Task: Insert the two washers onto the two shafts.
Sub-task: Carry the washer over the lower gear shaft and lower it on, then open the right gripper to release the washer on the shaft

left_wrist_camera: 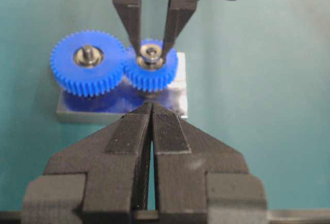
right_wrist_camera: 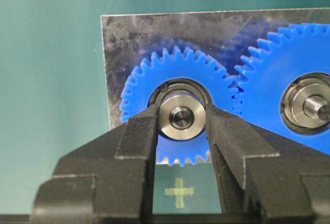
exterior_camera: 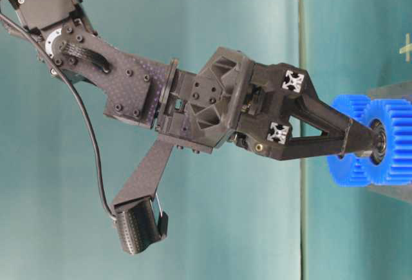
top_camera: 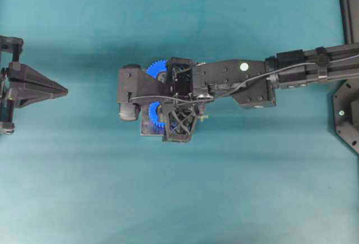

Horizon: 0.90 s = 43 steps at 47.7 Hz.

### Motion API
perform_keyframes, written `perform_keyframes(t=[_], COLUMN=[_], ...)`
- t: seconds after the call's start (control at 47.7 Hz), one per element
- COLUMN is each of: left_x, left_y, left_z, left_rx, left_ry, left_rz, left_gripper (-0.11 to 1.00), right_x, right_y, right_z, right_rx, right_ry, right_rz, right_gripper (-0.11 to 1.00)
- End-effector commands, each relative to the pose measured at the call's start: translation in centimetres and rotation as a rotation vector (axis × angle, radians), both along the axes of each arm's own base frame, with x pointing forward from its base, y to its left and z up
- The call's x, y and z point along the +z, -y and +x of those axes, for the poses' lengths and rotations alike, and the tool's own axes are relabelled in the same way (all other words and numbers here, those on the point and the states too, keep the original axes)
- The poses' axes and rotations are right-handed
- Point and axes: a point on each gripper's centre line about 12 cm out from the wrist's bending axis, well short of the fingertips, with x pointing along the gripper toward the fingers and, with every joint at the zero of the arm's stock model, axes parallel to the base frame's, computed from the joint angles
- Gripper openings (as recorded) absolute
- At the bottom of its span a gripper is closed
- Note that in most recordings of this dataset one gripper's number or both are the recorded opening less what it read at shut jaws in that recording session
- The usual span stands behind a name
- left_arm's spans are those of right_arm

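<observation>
A teal counter (top_camera: 185,199) fills every view — smooth, matte and evenly coloured (no pattern, only a faint sheen). The light falls softly from above and leaves dim, blurred shadows across the upper middle of the overhead view. A small pale cross (right_wrist_camera: 178,192) is marked on the surface near the bottom of the right wrist view. In the table-level view a thin straight seam (exterior_camera: 300,100) divides the teal backdrop — one side slightly darker than the other.
</observation>
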Motion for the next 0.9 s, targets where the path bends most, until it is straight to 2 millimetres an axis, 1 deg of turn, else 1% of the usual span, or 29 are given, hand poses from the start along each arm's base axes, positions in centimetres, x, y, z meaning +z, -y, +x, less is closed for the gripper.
perform_keyframes(t=[0.0, 0.461, 0.503, 0.587, 0.65, 0.692, 0.881], left_x=[0.5, 0.7, 0.7, 0.7, 0.7, 0.7, 0.7], left_y=[0.0, 0.0, 0.0, 0.0, 0.0, 0.0, 0.0], left_z=[0.2, 0.3, 0.3, 0.3, 0.3, 0.3, 0.3], left_rx=[-0.002, -0.002, -0.002, -0.002, -0.002, -0.002, -0.002], left_ry=[0.015, 0.028, 0.028, 0.028, 0.028, 0.029, 0.029], left_rz=[0.001, 0.001, 0.001, 0.001, 0.001, 0.001, 0.001], left_gripper=[-0.01, -0.01, -0.01, -0.01, -0.01, -0.01, 0.00], right_x=[1.5, 1.7, 1.7, 2.0, 2.2, 2.3, 2.9], right_y=[-0.2, 0.0, -0.1, 0.0, -0.1, -0.1, -0.1], right_z=[0.4, 0.8, 0.8, 0.9, 1.0, 1.0, 0.9], right_rx=[0.005, 0.004, 0.004, -0.001, 0.001, 0.001, 0.001], right_ry=[0.035, 0.041, 0.043, 0.049, 0.055, 0.058, 0.063], right_rz=[0.001, 0.001, 0.001, 0.002, 0.003, 0.003, 0.003], right_gripper=[0.33, 0.33, 0.37, 0.56, 0.65, 0.67, 0.67])
